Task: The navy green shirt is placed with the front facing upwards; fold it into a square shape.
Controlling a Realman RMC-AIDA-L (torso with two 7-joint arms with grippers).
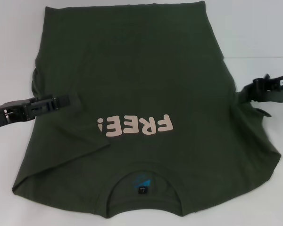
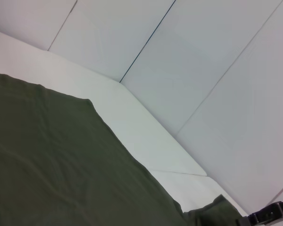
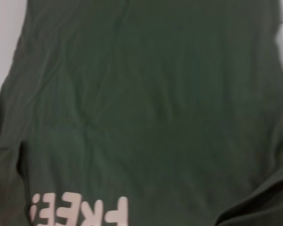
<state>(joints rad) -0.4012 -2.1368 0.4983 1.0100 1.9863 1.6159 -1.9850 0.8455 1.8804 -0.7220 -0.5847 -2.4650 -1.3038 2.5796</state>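
The dark olive-green cotton T-shirt with pink "FREE!" print (image 1: pixel 137 89) lies front-up, filling the frame's middle, collar at the bottom edge. The left gripper (image 1: pixel 61 101) lies over its left edge at mid-frame; the right gripper (image 1: pixel 247 92) meets its right edge. The right claw grips cloth; whether the left does, I cannot tell.

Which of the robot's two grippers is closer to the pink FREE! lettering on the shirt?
Left. The left gripper lies over the dark olive-green cotton T-shirt beside the pale pink FREE! print; the right gripper sits at the shirt's far edge.
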